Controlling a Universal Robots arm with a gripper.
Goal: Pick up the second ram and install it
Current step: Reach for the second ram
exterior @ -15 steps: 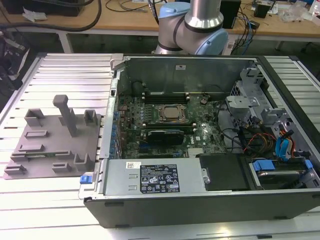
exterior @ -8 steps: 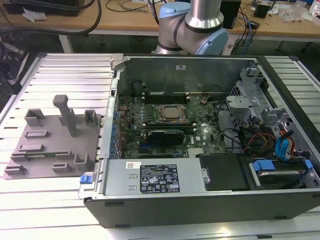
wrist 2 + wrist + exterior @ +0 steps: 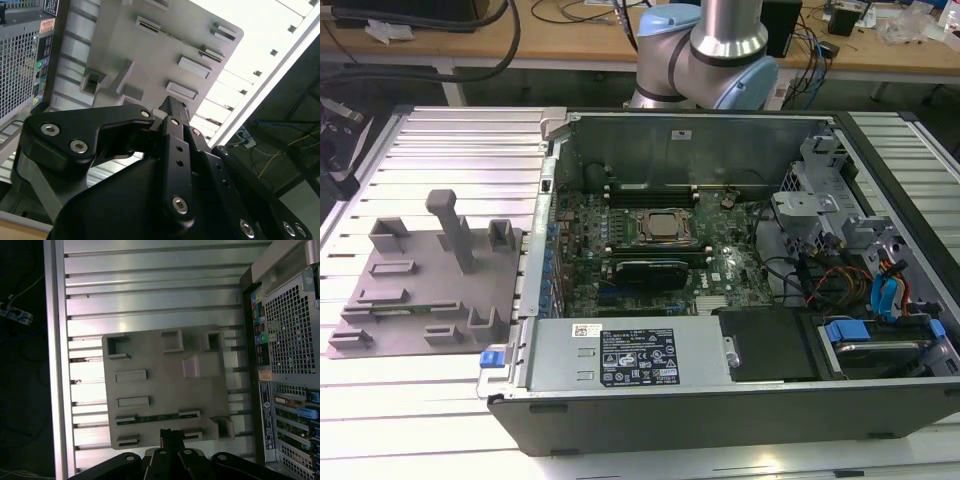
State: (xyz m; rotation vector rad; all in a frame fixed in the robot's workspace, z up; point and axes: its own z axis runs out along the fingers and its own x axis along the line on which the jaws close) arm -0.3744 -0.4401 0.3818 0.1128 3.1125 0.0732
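The second ram [image 3: 157, 417] is a thin green stick standing on edge between two holders of the grey fixture plate [image 3: 150, 390]. In the first wrist view my gripper [image 3: 167, 436] hangs above the plate's edge, close to the stick in the picture, shut with nothing between its fingers. The second wrist view shows the same black fingers [image 3: 172, 112] pressed together over the plate [image 3: 150, 50]. In the exterior view the plate [image 3: 420, 290] lies to the left of the open computer case [image 3: 720, 400], whose memory slots [image 3: 660, 190] run behind and in front of the CPU socket [image 3: 658, 226].
The ribbed aluminium table [image 3: 440, 150] carries plate and case. A tall post [image 3: 452, 225] and several box holders rise from the plate. The case's rear grille [image 3: 290, 330] stands close beside the plate. Cables, drive bays and a power supply [image 3: 630, 355] crowd the case.
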